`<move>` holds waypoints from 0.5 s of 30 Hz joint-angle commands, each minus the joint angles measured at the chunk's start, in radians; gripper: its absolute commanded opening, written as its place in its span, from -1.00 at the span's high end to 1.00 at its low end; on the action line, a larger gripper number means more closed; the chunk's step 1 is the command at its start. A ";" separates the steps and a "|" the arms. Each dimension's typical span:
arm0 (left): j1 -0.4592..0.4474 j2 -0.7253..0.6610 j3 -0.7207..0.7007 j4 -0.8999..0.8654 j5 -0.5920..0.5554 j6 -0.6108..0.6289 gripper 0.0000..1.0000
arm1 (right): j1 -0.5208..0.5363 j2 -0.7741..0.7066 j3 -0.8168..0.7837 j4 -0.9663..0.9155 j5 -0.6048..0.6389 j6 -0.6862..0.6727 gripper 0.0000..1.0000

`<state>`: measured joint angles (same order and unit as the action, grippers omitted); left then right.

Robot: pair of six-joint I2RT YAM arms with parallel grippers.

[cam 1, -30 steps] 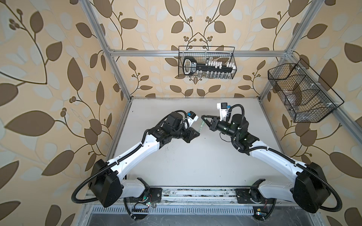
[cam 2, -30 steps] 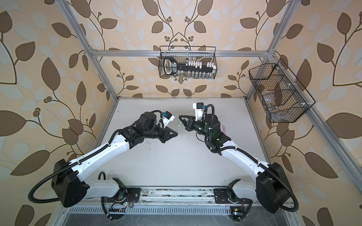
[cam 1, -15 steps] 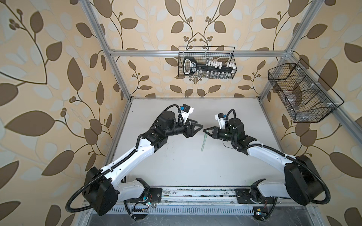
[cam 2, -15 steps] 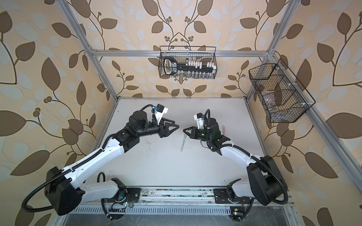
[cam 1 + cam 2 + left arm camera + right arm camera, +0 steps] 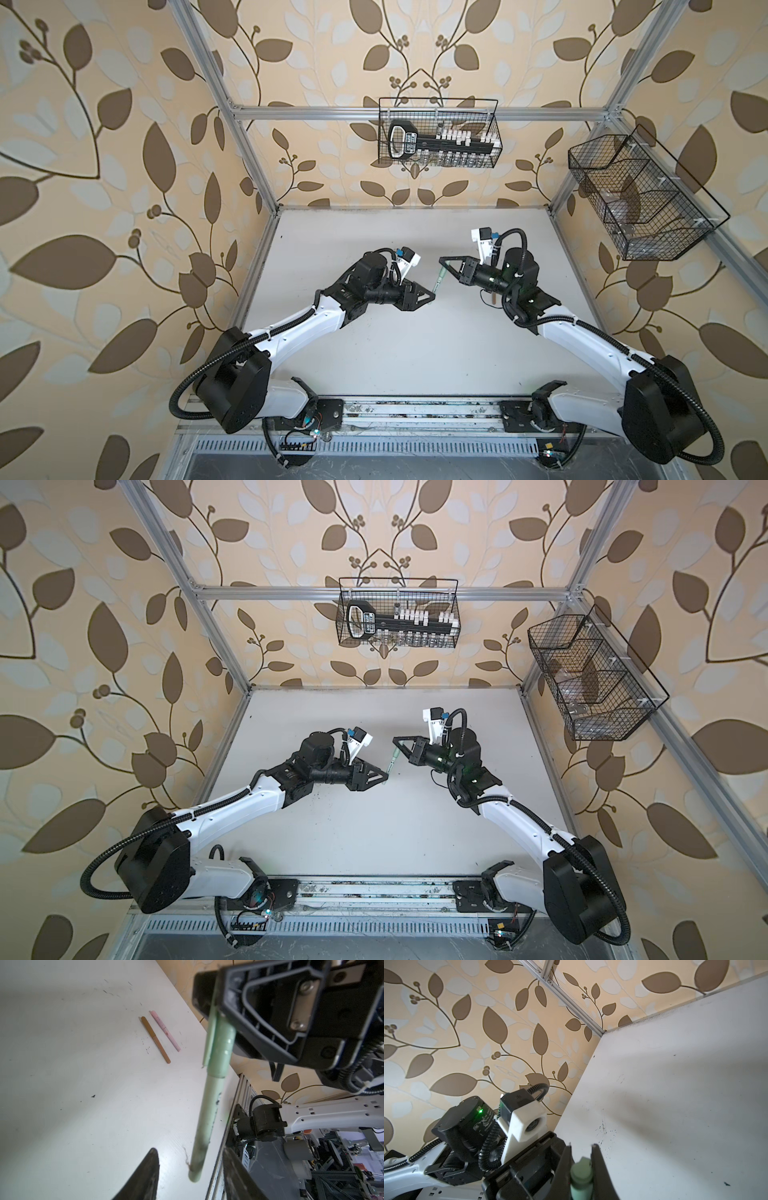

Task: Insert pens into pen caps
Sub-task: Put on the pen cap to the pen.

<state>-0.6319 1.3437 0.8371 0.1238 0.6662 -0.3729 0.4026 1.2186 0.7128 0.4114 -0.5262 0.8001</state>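
Right tool pinches the green pen by its capped end, frame centre. Left tool stands parted around its free end, not touching. Brown pen and pink pen lie side by side on the bench.

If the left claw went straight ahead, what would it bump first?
Most likely the green pen, held by the right claw: its free end seems to sit between the left claw's open fingers.

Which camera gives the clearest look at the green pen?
The left wrist view: the green pen runs nearly full length, capped, close up. Both top views show it as a tiny sliver; the right wrist view shows only one end.
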 commanded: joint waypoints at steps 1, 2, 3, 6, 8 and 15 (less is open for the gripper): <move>-0.020 -0.006 0.024 0.062 0.032 -0.006 0.02 | -0.005 0.015 0.031 0.042 0.014 0.020 1.00; -0.022 -0.005 0.026 0.060 0.034 -0.004 0.02 | -0.004 0.020 0.031 0.055 0.011 0.031 1.00; -0.026 -0.003 0.031 0.053 0.034 -0.002 0.05 | -0.005 0.021 0.031 0.064 0.011 0.037 1.00; -0.036 0.003 0.040 0.034 0.031 0.004 0.18 | -0.005 0.020 0.039 0.067 0.010 0.039 1.00; -0.038 0.001 0.036 0.027 0.016 0.010 0.22 | -0.008 0.022 0.049 0.065 0.002 0.041 1.00; -0.039 0.016 0.043 0.019 0.002 0.016 0.42 | -0.008 0.018 0.059 0.047 0.014 0.027 1.00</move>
<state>-0.6617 1.3510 0.8383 0.1272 0.6697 -0.3710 0.3977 1.2339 0.7387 0.4385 -0.5240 0.8223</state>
